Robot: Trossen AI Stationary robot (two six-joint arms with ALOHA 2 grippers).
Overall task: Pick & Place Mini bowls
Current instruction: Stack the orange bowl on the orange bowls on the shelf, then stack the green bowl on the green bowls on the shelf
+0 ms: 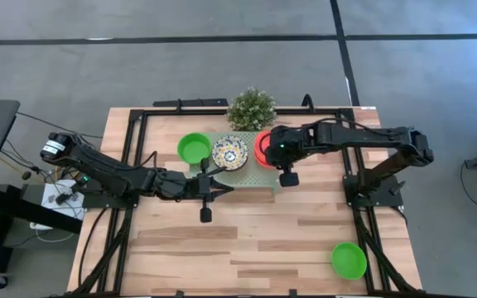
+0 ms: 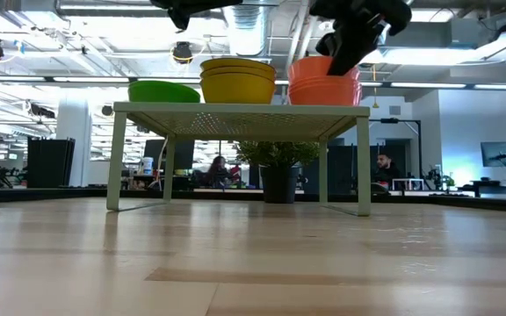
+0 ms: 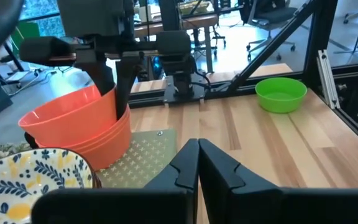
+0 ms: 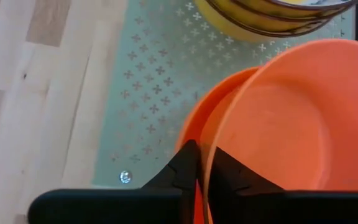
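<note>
My right pincer (image 4: 201, 163) is clamped on the top orange-red bowl's (image 4: 278, 118) rim; the bowl spreads ahead of my fingertips, tilted over its stack.

My overhead camera looks straight down; my low one faces level across the table; each wrist camera sits close, both sharing the orange bowl stack (image 3: 79, 127).
</note>
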